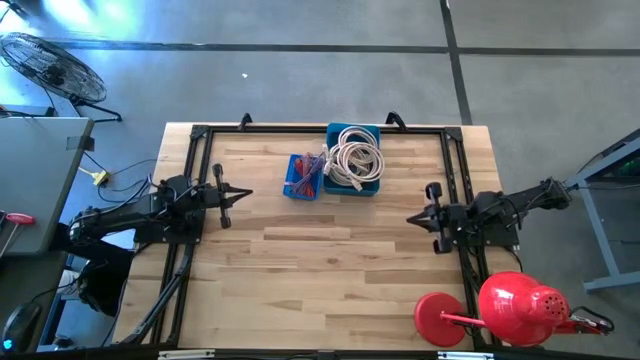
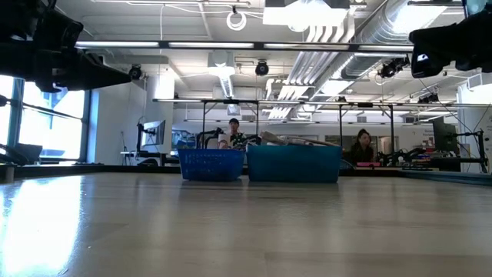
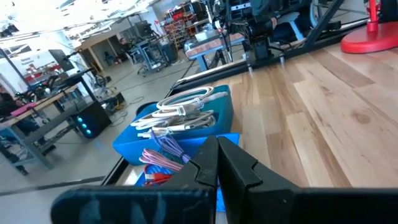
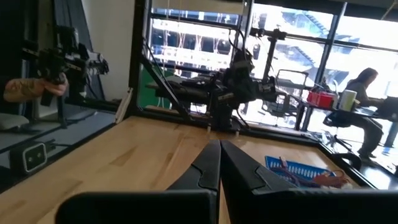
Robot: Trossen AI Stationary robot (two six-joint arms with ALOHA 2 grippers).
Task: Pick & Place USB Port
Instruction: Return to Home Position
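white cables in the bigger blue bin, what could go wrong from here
1. The coiled white cables heap up to the rim of the large blue plastic bin; a loop might slip out.
2. Pink and purple cables poke above the small blue mesh basket and could spill over.
The left pincer and right pincer are shut, well clear.

The left arm [image 1: 130, 215], at the left of the high view, and the right arm [image 1: 510, 210], at the right, are matt black and built of blocky segments. The left tool [image 1: 246, 194] and the right tool [image 1: 412, 218] each have two smooth, wedge-shaped black fingers [image 3: 249, 171] that taper to pointed tips.
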